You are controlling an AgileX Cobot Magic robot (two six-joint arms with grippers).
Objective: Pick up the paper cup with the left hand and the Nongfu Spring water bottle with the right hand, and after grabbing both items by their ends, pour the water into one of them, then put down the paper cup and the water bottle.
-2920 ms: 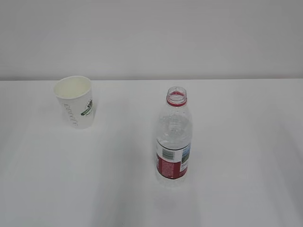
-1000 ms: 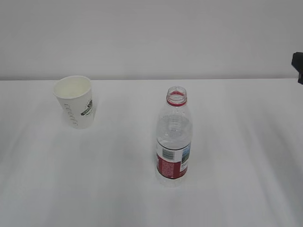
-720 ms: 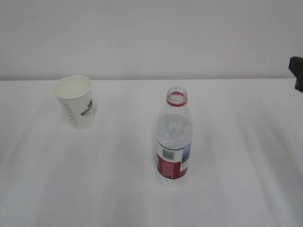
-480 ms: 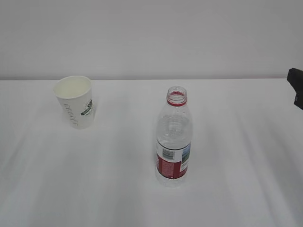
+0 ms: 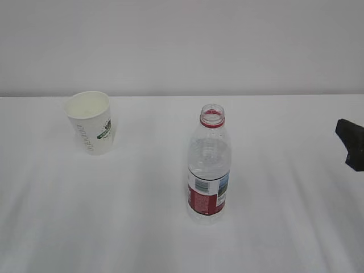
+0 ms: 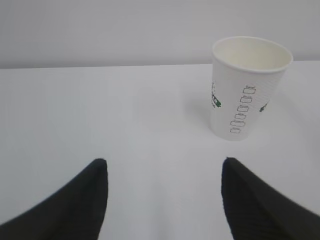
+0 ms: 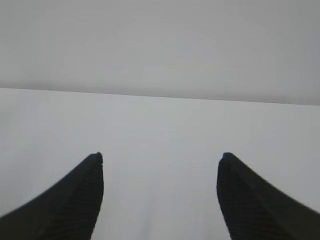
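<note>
Grippers first: left gripper (image 6: 162, 170) jaws stand wide apart, nothing between them. Right gripper (image 7: 160, 165) likewise wide and empty; in the exterior view only a dark tip of it shows at the right edge of the bench (image 5: 284, 227).

Paper cup (image 5: 91, 121): upright, toward the far left corner of the bench, mouth up, cream inside, looks empty. From the left wrist view it sits ahead and off to the right of the jaw line, so the approach wants a shift that way. Judged light, thin-walled, easily crushed or tipped. Best hold is probably on the lower wall near the base, with a gentle squeeze; the rolled rim is the stiffest part but should stay clear for pouring.

Nongfu Spring water bottle (image 5: 209, 165): upright near the bench's middle, well apart from the cup, cap off, red neck ring showing. Water (image 5: 208, 169) is hard to read through the clear ribbed wall; level uncertain. Judged heavier than the cup, soft-sided, smooth. A hard squeeze with no cap could push water out. Hold low, around the label band or just below. Bottle does not show in the right wrist view; only bare bench and wall ahead.

Neither item touched yet.
</note>
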